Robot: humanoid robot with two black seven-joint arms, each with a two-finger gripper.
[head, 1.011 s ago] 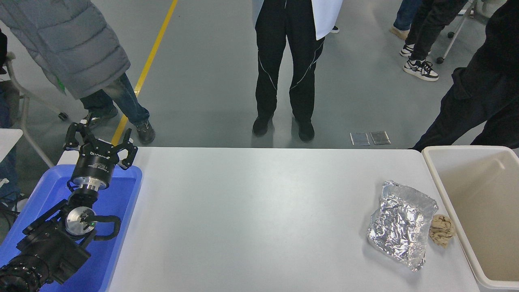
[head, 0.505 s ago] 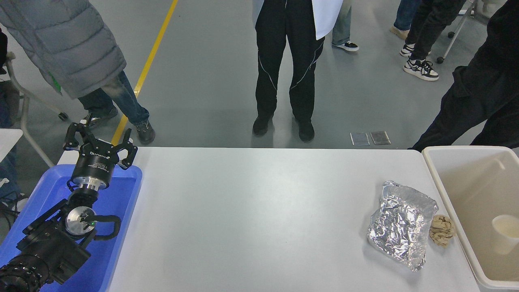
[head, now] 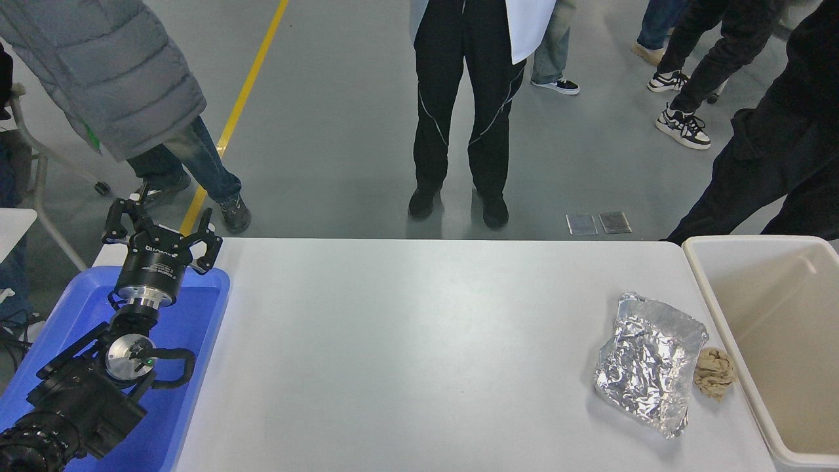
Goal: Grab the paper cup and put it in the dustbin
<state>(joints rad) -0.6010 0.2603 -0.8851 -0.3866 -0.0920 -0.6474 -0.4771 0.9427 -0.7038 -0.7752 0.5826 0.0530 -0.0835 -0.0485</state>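
Observation:
The cream-beige dustbin (head: 714, 298) stands at the table's right edge, its open inside showing only smooth bare walls. The paper cup is out of view. My left gripper (head: 160, 219) is parked at the lower left over the blue tray, fingers spread open with nothing between them. My right arm does not show in the head view.
A crumpled silver foil bag (head: 645, 364) lies near the dustbin with a small tan paper wad (head: 714, 372) beside it. A blue tray (head: 190, 314) sits under my left arm. Several people stand beyond the table's far edge.
Half a second ago the paper cup showed inside the dustbin at the right edge; now it is gone from sight. People's feet shifted at the top right. My left arm has not moved.

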